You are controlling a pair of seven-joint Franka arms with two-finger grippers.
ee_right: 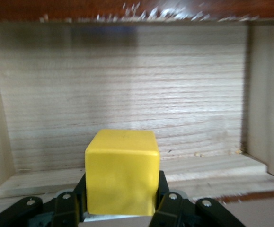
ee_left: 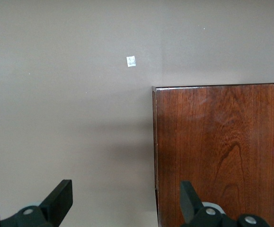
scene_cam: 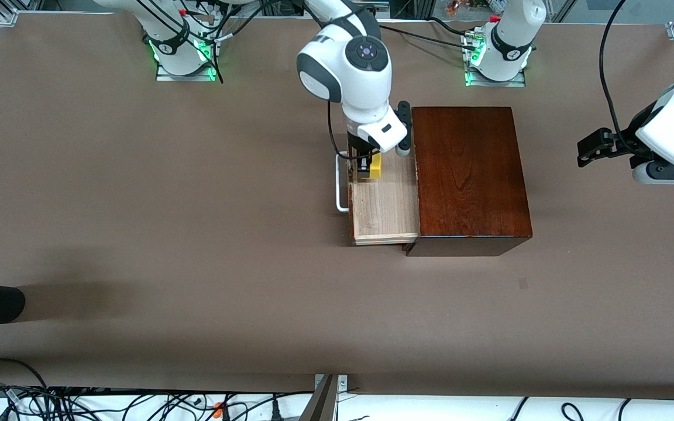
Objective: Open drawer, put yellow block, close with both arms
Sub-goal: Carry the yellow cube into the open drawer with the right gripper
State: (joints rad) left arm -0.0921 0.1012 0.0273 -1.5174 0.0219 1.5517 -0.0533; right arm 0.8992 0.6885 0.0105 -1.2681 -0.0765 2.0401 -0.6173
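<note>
Nearest you, the drawer [scene_cam: 385, 204] stands pulled out of the wooden box [scene_cam: 468, 175] at its 9 o'clock side, white handle [scene_cam: 340, 184] outermost. Over its pale floor your right gripper [scene_cam: 366, 165] has its fingers closed on the yellow block [scene_cam: 375, 165]. Your left gripper [scene_cam: 591, 146] waits over the table [scene_cam: 138, 204] at the box's 3 o'clock, fingers spread wide, holding nothing.

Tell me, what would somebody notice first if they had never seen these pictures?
Probably the small bright yellow block, pinched in the right arm's black gripper just over the pale wooden drawer. That drawer is pulled out of the glossy reddish-brown wooden box in the middle of the brown table, toward the right arm's end. The left arm's gripper waits open above the table by the box's other end.
</note>
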